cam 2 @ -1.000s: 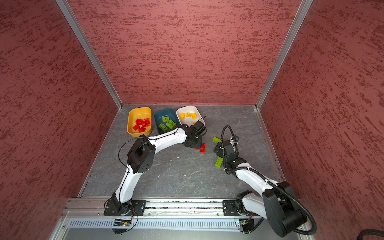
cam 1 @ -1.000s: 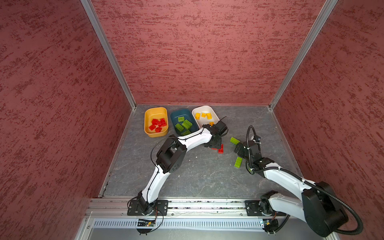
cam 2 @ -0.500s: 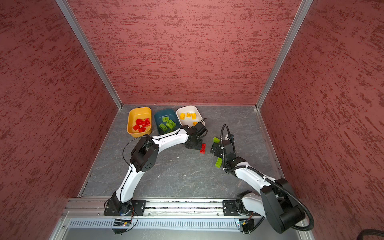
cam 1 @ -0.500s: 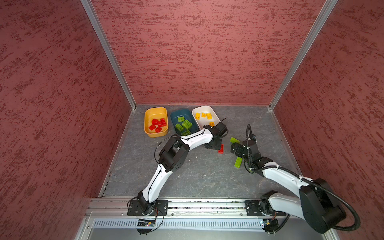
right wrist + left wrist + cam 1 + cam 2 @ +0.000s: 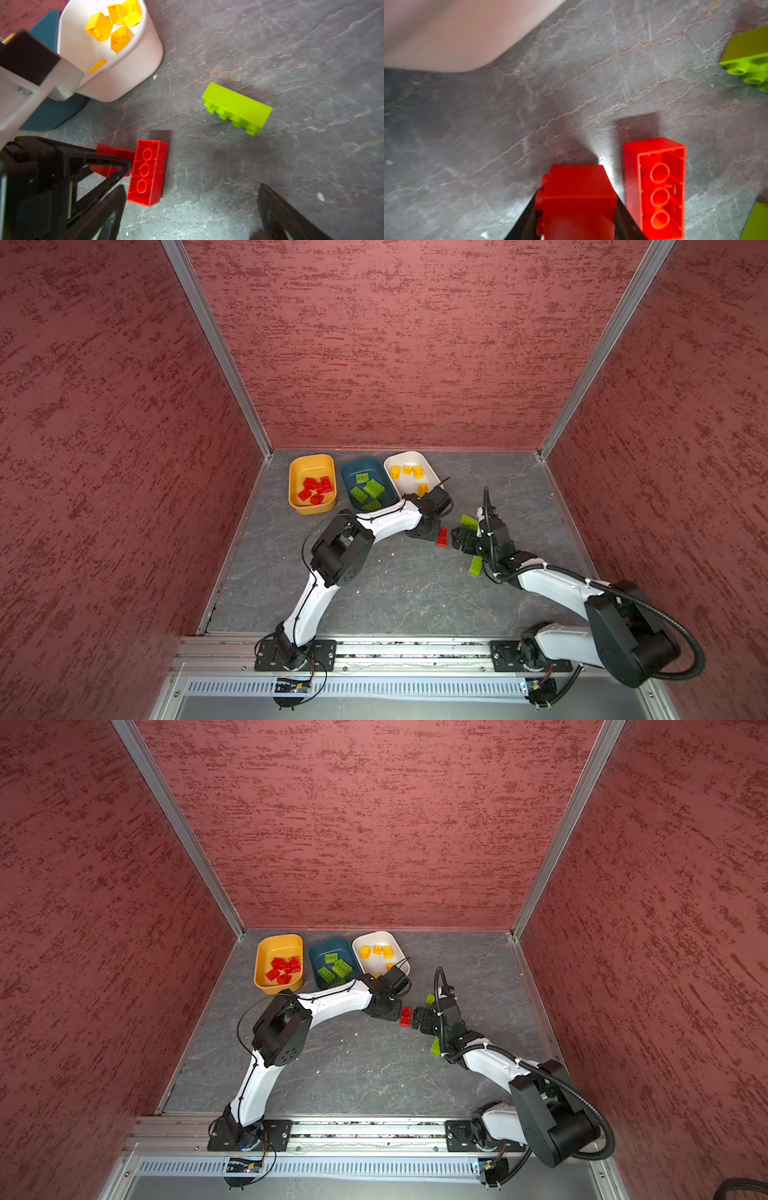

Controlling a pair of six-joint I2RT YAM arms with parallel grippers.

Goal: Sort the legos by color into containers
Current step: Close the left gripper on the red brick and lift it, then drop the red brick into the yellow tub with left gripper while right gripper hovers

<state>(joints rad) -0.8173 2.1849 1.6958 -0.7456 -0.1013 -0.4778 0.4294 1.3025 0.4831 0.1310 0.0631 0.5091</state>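
Fingers of the left gripper [image 5: 576, 197] clamp a small red brick [image 5: 577, 182], with the upturned oblong red brick [image 5: 148, 172] just right of them, long axis near-to-far, facing the right gripper [image 5: 191, 191], fingers spread wide.

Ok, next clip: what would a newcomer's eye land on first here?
The three tubs at the back, already sorted: red bricks in the mustard tub, green bricks in the teal tub, yellow bricks in the white tub. In front, the left gripper pinches a small red brick beside an oblong red brick showing its hollow underside, while the right gripper stands open near a lime brick.
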